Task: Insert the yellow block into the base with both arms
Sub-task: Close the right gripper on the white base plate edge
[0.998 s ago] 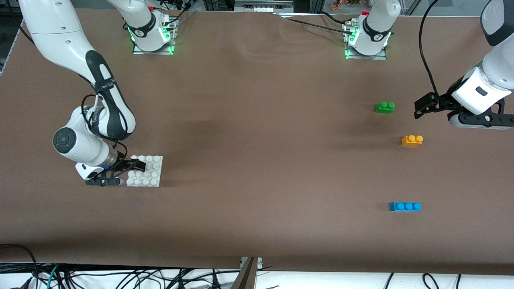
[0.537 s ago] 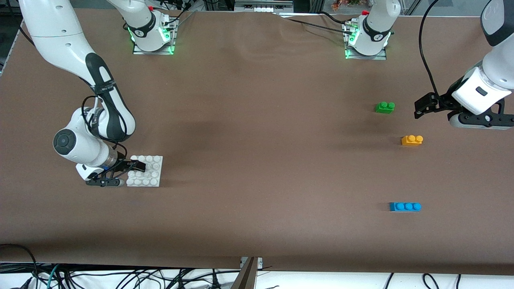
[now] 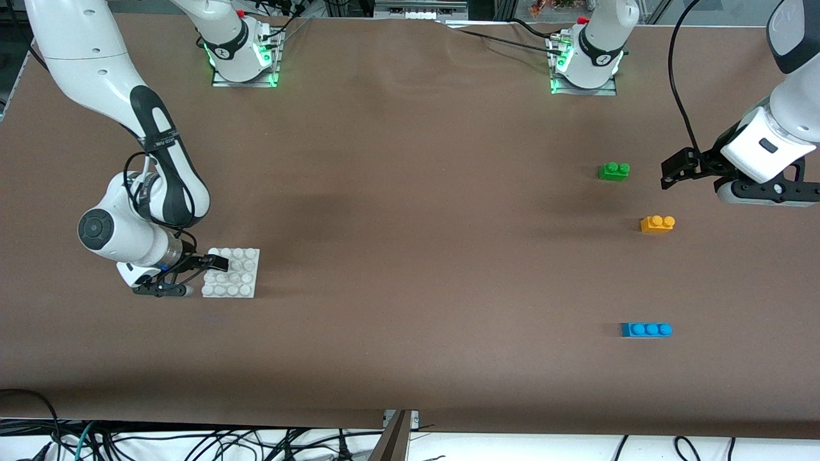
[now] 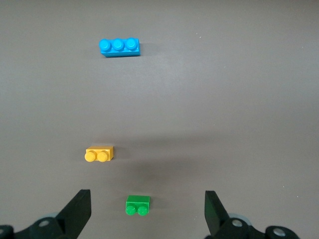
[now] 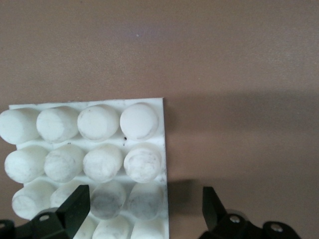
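Yellow block (image 3: 657,223) alone on table, base (image 3: 232,273) studs bare.

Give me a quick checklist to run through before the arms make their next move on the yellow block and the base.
1. Left gripper open, holding nothing: ok.
2. Right gripper open, low at the base: ok.
3. Base flat on the table, studs up: ok.
4. Yellow block studs up, free of the green brick and blue brick: ok.
5. Left gripper over yellow block: not ok, it is over bare table beside the green brick.
6. Right fingers straddle the base's edge: ok.
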`<state>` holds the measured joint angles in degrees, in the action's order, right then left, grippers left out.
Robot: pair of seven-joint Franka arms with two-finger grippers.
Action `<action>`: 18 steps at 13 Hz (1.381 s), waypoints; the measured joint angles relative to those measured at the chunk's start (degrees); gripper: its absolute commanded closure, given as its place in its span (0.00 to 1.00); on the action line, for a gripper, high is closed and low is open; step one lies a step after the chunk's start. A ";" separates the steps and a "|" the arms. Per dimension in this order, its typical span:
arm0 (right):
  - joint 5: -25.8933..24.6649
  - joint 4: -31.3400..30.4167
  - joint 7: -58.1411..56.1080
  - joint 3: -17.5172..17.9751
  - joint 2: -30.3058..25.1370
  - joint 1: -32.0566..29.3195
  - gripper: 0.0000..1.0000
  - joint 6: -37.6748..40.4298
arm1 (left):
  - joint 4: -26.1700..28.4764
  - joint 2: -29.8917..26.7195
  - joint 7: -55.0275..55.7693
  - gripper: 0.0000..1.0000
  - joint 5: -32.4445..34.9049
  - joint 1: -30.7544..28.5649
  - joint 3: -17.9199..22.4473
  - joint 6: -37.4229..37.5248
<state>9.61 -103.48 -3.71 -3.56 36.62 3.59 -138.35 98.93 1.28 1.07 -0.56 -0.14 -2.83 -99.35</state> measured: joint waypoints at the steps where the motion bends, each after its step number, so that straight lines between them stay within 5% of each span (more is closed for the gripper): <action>1: 0.01 0.01 0.00 0.00 0.03 0.00 0.00 0.00 | 0.00 0.00 0.00 0.00 0.00 0.00 0.00 0.00; 8: 1.75 0.88 -0.01 0.19 1.16 0.02 0.01 0.08 | 0.00 0.00 0.00 0.00 0.00 0.00 0.00 0.00; 18: 2.95 2.41 -0.12 0.60 2.15 0.06 0.31 1.14 | 0.00 0.00 0.00 0.00 0.00 -0.02 0.02 0.00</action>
<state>12.56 -101.07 -3.83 -2.96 38.77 3.66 -137.20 98.93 1.28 1.07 -0.56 -0.15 -2.81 -99.35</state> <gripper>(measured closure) 0.207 0.000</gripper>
